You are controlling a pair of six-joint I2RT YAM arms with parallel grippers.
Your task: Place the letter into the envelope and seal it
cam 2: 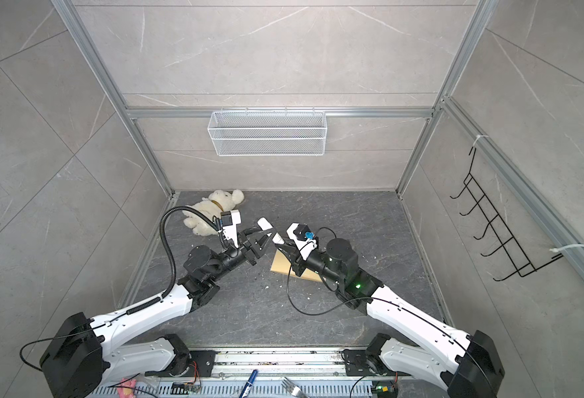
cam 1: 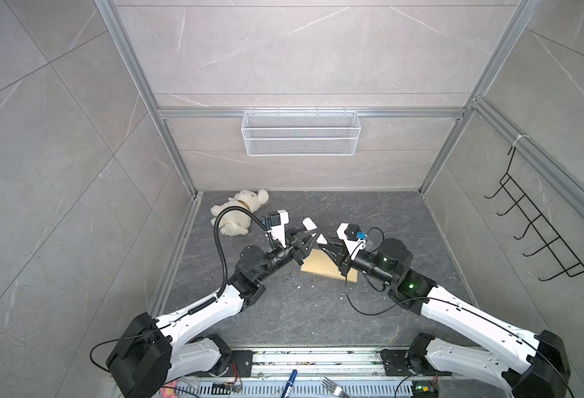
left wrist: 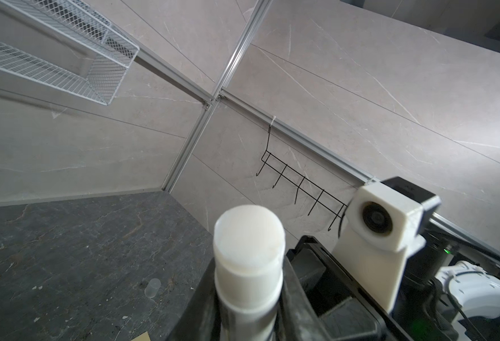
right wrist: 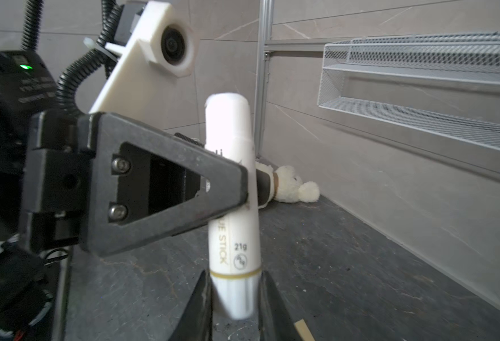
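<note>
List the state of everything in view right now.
glue stick: uncapped, held by both grippers
left gripper: shut on its middle
right gripper: shut on its base end
cap: off, lying on table
envelope: flat on table
teddy bear: lying down

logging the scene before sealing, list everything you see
envelope: one, tan, on the table
glue stick: one, white, held above the envelope
teddy bear: one, cream, table's back left
small cap: one, clear, on the table
wire basket: one, white, back wall
hook rack: one, black, right wall
marker: one, blue, front rail
fork: one, silver, front rail
left gripper: one, black, gripping the stick
right gripper: one, black, gripping the stick
</note>
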